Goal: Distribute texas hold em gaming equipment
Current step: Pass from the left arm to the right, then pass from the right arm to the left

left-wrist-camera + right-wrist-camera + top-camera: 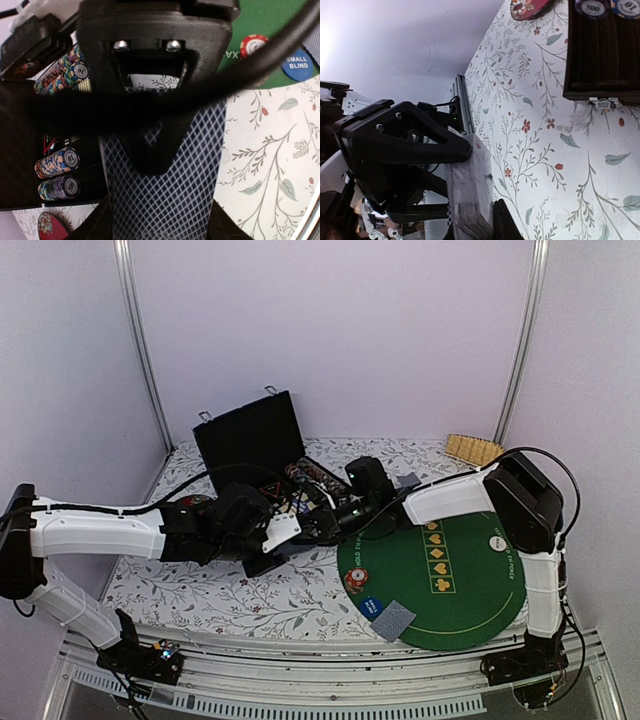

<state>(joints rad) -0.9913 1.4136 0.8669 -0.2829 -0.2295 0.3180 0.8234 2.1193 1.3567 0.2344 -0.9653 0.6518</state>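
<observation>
Left wrist view shows the left claw point(155, 170) clamped on a deck of cards point(170, 210), grid-patterned backs up, with one finger pressed across the top card. Just beside it, the right claw point(482, 182) has its fingers close on either side of the deck's pale edge. They still pinch the deck. Both claws meet just in front of the black case point(250, 440), whose open tray holds rows of striped chips point(56, 163). To the right of the case and nearer the arms lies the green mat point(470, 590). It carries a red chip point(357, 580), a blue button point(372, 606) and one face-down card point(393, 621) at the front edge. The step in hand looks like a handover: passing the whole deck from the right claw to the left. Next, I judge, the right claw needs to open and let go of the deck, then slide clear, leaving the left claw to carry it away from the case to the mat.
</observation>
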